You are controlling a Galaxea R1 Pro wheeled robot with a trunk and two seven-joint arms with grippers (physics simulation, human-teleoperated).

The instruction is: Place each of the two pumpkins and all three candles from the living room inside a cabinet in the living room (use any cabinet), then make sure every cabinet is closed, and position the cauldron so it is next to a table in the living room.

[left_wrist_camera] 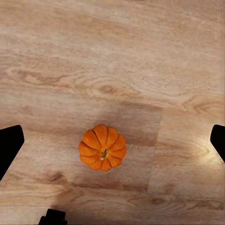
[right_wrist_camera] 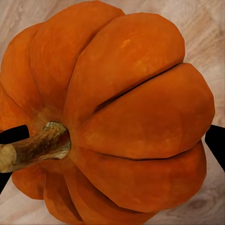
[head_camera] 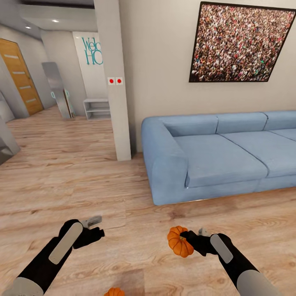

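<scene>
Right gripper [head_camera: 190, 239] is clamped on a pumpkin [head_camera: 179, 241], holding it up off the wooden floor [head_camera: 135, 230] low in front of the robot, the orange body sticking out to the inside of the fingers toward the middle of the head view. Through the right wrist camera that same pumpkin [right_wrist_camera: 117, 117] sits hard against the lens, ribs bulging, its tan stem [right_wrist_camera: 33, 147] pointing sideways, and a dark fingertip [right_wrist_camera: 216, 145] flanks it on either side. Over to the left gripper [head_camera: 95, 227]: it hangs out above the floor with nothing in it, and the left wrist camera shows its two dark fingers [left_wrist_camera: 9, 145] spread wide apart at the edges of the picture. Between them, well below on the boards, a second pumpkin [left_wrist_camera: 102, 147] rests upright, stem up, untouched and apart from both fingers. That one also peeks in at the bottom edge of the head view [head_camera: 114, 292], just in front of the robot between the two arms, nearer the left one. The count: two pumpkins, one gripped, one on the floor. Beyond them, one long blue sofa [head_camera: 213, 152] stands against the wall under one big framed picture [head_camera: 242, 43], with one white pillar [head_camera: 115, 82] beside it.
</scene>
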